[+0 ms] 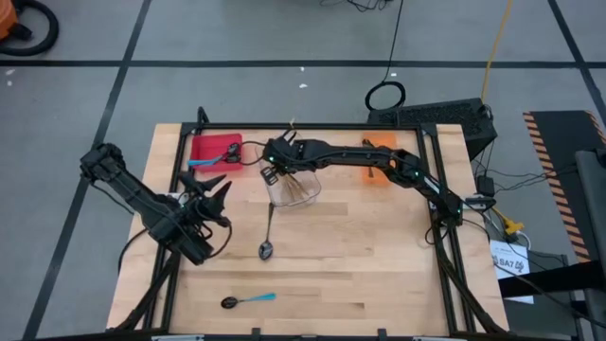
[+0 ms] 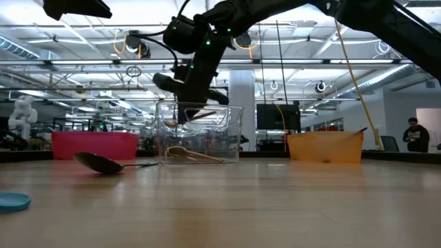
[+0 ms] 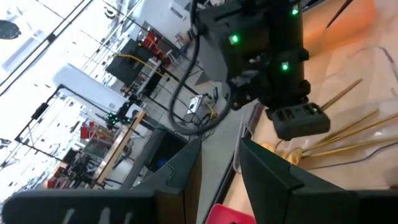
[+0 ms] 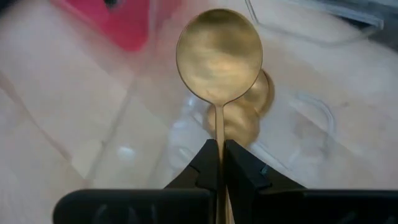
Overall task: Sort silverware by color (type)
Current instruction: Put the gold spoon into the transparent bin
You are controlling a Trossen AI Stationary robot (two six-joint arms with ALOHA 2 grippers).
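The right gripper (image 4: 219, 163) hangs over the clear bin (image 1: 294, 189), fingers clamped on a gold spoon (image 4: 219, 56) by its handle — more gold spoons (image 2: 193, 154) lie inside. The left gripper (image 1: 216, 197) waits near the red bin (image 1: 213, 149), fingers apart. A dark spoon (image 1: 268, 237) and a blue-handled spoon (image 1: 248, 299) lie on the table (image 1: 379, 265).

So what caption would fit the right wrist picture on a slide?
Right gripper pinches a gold spoon by its handle above the clear container holding more gold spoons.

My right tool (image 4: 217, 163) is black, pinching a gold spoon (image 4: 219, 55). Below sits a clear bin (image 1: 293, 188); beside it a red bin (image 1: 212, 149), an orange bin (image 2: 325, 147), pale wood surface (image 1: 360, 256).
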